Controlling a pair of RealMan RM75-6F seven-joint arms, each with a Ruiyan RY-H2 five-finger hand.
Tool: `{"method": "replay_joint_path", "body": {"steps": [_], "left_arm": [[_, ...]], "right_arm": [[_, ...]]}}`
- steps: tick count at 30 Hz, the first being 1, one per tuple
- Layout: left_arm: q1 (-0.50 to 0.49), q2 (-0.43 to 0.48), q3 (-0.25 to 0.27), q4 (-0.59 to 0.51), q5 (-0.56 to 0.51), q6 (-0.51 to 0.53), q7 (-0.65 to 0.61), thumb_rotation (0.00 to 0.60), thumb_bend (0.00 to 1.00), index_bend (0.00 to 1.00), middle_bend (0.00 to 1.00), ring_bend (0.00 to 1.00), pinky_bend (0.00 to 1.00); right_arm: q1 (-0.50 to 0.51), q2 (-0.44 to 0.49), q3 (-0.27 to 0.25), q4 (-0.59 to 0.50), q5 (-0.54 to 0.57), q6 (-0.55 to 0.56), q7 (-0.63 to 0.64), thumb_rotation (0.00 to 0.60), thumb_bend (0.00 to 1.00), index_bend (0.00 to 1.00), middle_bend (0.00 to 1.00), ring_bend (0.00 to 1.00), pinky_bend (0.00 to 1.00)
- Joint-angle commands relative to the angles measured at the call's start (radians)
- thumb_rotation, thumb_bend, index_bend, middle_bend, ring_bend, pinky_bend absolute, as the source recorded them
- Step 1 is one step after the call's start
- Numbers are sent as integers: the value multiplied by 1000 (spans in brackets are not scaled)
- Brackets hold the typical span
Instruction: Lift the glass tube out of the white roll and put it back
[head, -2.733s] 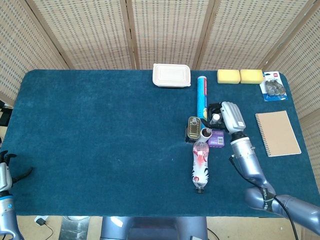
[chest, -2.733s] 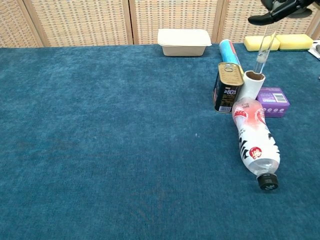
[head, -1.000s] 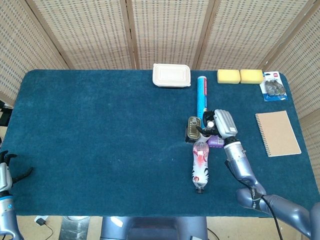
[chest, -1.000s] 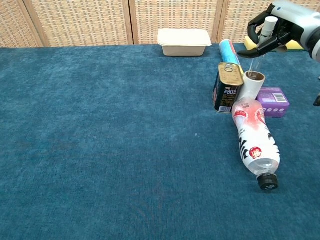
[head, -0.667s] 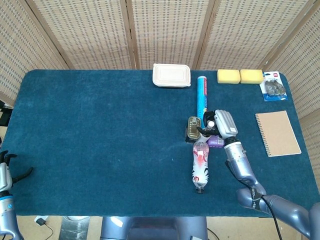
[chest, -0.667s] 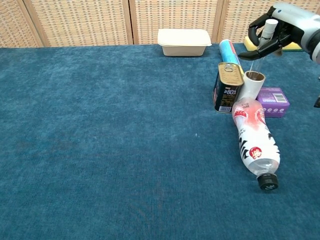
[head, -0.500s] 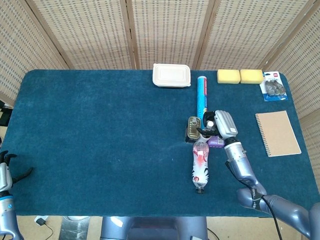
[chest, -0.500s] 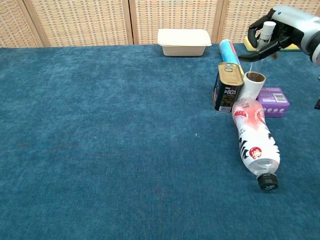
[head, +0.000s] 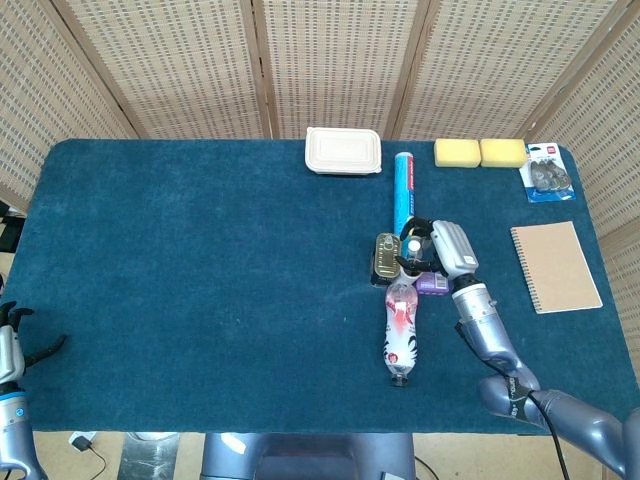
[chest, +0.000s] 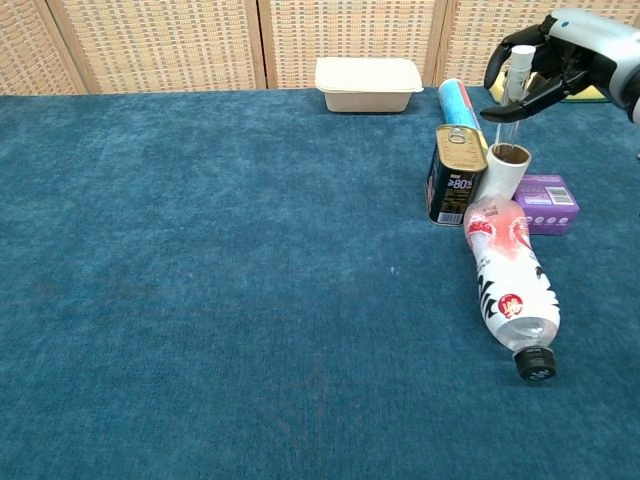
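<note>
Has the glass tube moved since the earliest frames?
Yes. In the chest view the glass tube, held by the right robot hand, has shifted left and now stands in the white roll.

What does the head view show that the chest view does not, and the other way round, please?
Only the head view shows the left hand at the table's near left edge, the brown notebook and the blister pack. Only the chest view shows from the side that the glass tube stands upright in the white roll, and the print on the tin's side. Both show the right hand holding the tube, the lying bottle, the purple box, the white container and the sponges.
</note>
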Motion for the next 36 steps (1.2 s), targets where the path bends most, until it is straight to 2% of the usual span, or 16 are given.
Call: {"method": "replay_joint_path", "body": {"steps": [1,11,20,31,36], "left_arm": [[0,0,0,0,0,0,0,393,29,316,178,84,205],[-4,1,3,0,4,-1,-1,389,30,316,178,84,205],[-14,3,11,0,14,-4,-4,392,29,317,178,84,205],[-38,6,28,2,36,-11,-11,391,29,317,178,84,205],[-59,8,41,3,52,-20,-20,393,29,316,178,84,205]], "right_arm": [[-1,4,-1,-3,-5,1,6,600,252,452,453,446,477],[-12,33,-4,-27,-19,14,16,600,216,379,367,344,369],[-34,67,-4,-56,-24,44,1,599,198,333,313,291,326],[-93,163,2,-163,-66,157,-23,594,193,306,288,263,303],[-145,220,-22,-213,-100,221,-53,594,193,306,288,259,300]]}}
